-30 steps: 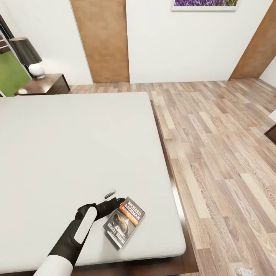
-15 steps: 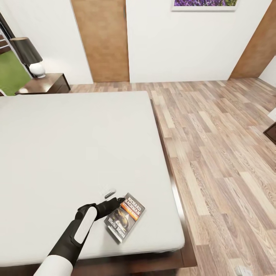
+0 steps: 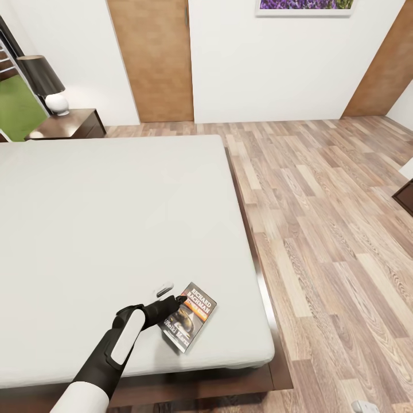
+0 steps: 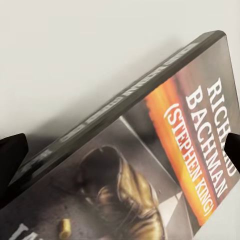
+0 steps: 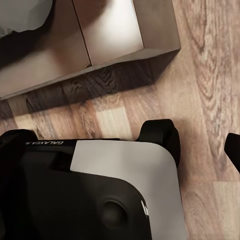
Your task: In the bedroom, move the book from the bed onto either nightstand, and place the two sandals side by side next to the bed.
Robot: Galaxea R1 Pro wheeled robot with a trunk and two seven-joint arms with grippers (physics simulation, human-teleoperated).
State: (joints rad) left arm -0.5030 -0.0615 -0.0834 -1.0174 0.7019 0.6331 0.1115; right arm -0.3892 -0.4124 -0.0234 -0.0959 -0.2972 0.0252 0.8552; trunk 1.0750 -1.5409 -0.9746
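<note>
I am holding my left hand (image 3: 172,302) over the book, its fingers (image 4: 12,159) open. The book is lying beneath the hand, on the bed (image 3: 115,229). I cannot tell my right hand's state.

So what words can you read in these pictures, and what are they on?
"RICHARD BACHMAN": the book cover, head view.
"(STEPHEN KING)": orange band on the cover, left wrist view.
"GALAXEA": robot's base, right wrist view.
Book's spine lettering and lower title: too blurred to read.

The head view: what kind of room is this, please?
Most likely a bedroom. A large bed with a pale mattress fills much of the wood-plank floor, and a dark nightstand carrying a lamp stands at its far corner.
</note>
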